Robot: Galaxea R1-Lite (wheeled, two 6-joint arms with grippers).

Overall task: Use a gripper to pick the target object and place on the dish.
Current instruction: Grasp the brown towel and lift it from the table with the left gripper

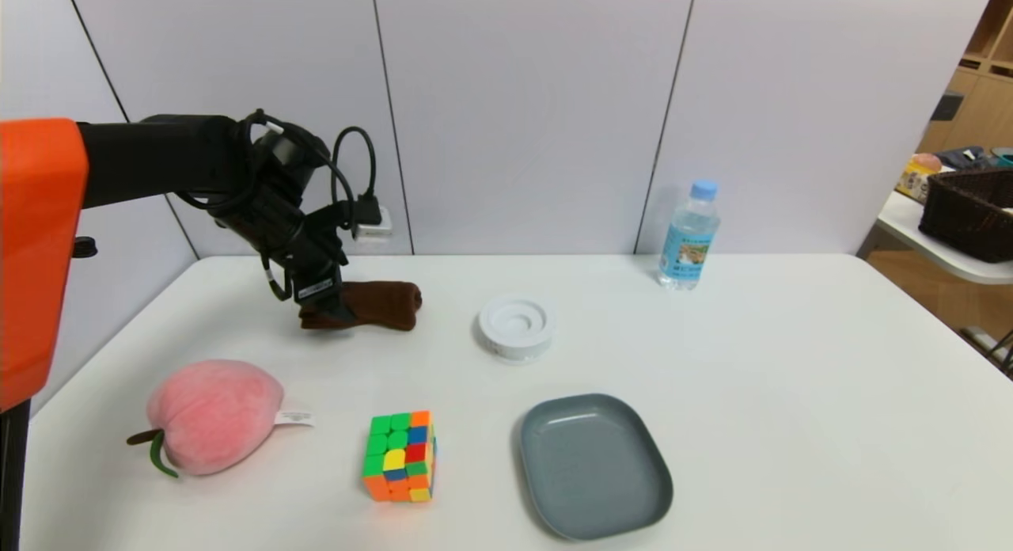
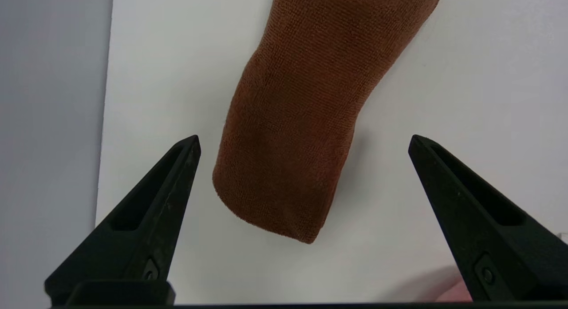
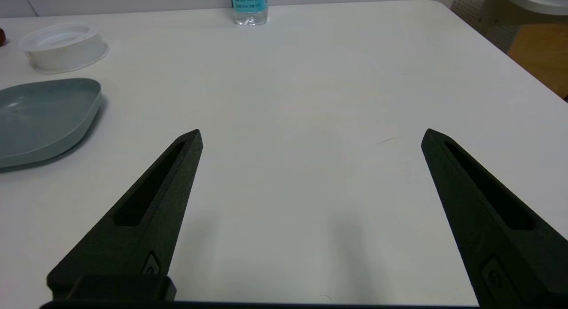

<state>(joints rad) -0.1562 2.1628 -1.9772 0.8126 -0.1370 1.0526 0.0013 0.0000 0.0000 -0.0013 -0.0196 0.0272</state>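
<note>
**Left gripper spread over the towel's near end**

The towel [image 1: 372,305] lies folded on the surface [image 1: 791,377] toward ten o'clock from the dish [image 1: 593,465], well apart from it, its long axis running left to right across the far side. My left gripper [image 1: 326,312] sits at the towel's left end, jaws wide apart and holding nothing. In the left wrist view the towel [image 2: 301,122] reaches between my fingers [image 2: 164,198], its rounded end in the gap and neither finger touching it, so the fingers straddle its short width. I judge that closing across that width is what the pick turns on. My left arm is plainly the nearer one; my right gripper [image 3: 310,136] is also open and empty, over bare surface with the dish [image 3: 44,118] off to one side.

A plush peach [image 1: 214,414], a coloured cube [image 1: 400,456], a white ring [image 1: 516,325] and a water bottle [image 1: 690,234] stand around. From the head view my wrist covers the towel's left end, so I cannot tell how low the fingertips sit there.
</note>
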